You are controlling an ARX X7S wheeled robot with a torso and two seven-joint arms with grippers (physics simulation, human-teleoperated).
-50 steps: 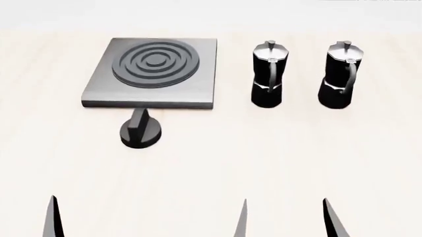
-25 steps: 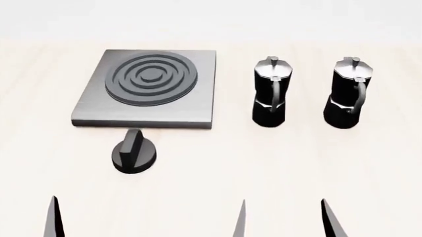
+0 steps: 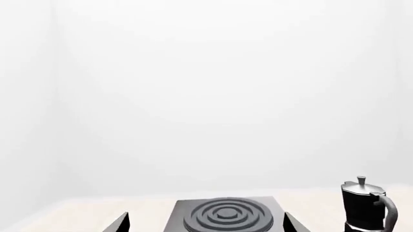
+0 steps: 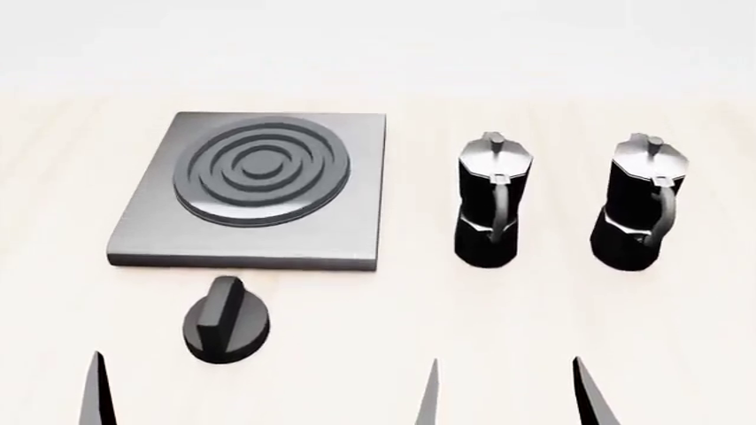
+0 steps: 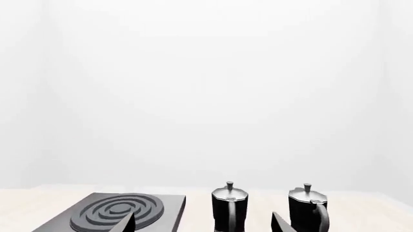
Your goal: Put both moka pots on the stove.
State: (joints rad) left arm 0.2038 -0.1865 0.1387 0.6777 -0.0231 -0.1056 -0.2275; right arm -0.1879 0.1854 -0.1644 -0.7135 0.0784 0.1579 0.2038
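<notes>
Two moka pots stand upright on the light wooden table, one (image 4: 488, 205) just right of the stove and the other (image 4: 643, 205) further right. The stove (image 4: 354, 232) lies at the left, its ring burner bare. My left gripper (image 3: 206, 224) is open and empty, held low at the near edge facing the stove; only one of its fingertips (image 4: 97, 390) shows in the head view. My right gripper (image 4: 511, 397) is open and empty, well short of the pots; in its wrist view (image 5: 204, 225) the left pot (image 5: 228, 205) stands between the fingers, far off.
A low round black knob with a ridge (image 4: 225, 322) sits on the table in front of the stove, between it and my left gripper. The right pot shows in the right wrist view (image 5: 308, 207). One pot shows in the left wrist view (image 3: 366, 207).
The head view has moved forward: stove, knob and pots have slid lower in the picture and look nearer. The fingertips stay at the same spots in the frame. Nothing was grasped.
</notes>
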